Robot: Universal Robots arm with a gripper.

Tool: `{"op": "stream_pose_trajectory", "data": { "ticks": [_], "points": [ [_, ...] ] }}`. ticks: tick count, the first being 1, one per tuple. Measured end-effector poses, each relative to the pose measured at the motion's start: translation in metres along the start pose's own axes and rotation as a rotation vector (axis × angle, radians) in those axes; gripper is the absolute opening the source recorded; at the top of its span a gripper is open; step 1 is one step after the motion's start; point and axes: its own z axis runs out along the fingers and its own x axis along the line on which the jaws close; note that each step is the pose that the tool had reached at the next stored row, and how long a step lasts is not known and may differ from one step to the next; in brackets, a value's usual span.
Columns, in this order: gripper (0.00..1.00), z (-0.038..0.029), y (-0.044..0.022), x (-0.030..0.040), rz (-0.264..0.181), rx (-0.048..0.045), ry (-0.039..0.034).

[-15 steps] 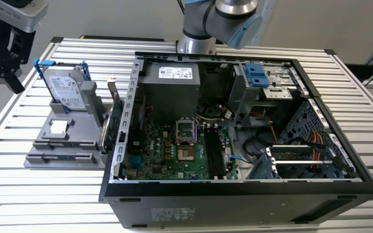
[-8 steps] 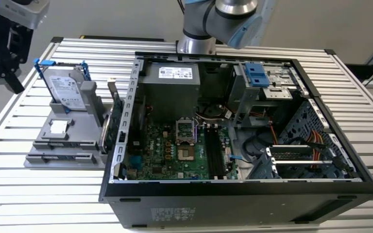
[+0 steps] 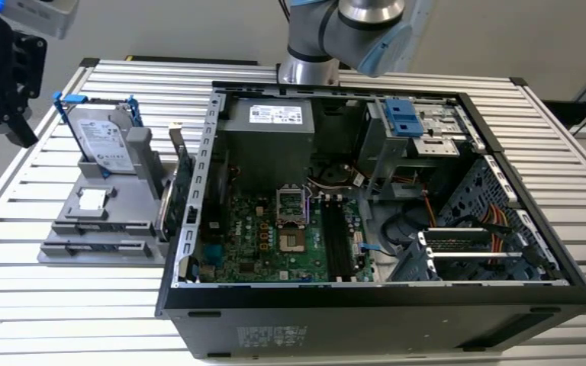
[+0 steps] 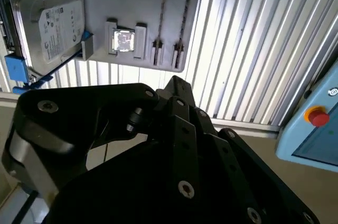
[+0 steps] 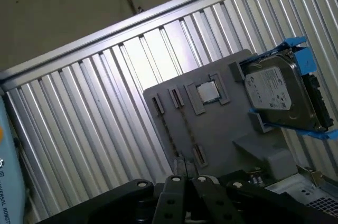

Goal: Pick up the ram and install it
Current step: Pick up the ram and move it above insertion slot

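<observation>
Installation unstarted: motherboard slots (image 3: 336,240) appear empty; my pincer (image 3: 3,131) hovers beside the parts holder (image 3: 120,217); it is closed.

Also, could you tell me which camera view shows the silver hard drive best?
The first wrist view: the hard drive shows its whole labelled face and blue frame. In the exterior view it stands in the gray holder, seen at a slant. In the second wrist view the picture's edge cuts it off.
</observation>
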Motion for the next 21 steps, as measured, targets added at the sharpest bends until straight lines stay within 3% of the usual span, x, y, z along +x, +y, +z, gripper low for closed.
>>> {"op": "stream_pose_trajectory", "data": {
  "ticks": [10, 21],
  "points": [
    [0.00, 0.0000, 0.0000, 0.0000, -0.130, -0.0022, 0.0065],
    [0.00, 0.0000, 0.0000, 0.0000, -0.238, -0.0041, 0.0119]
  ]
}}
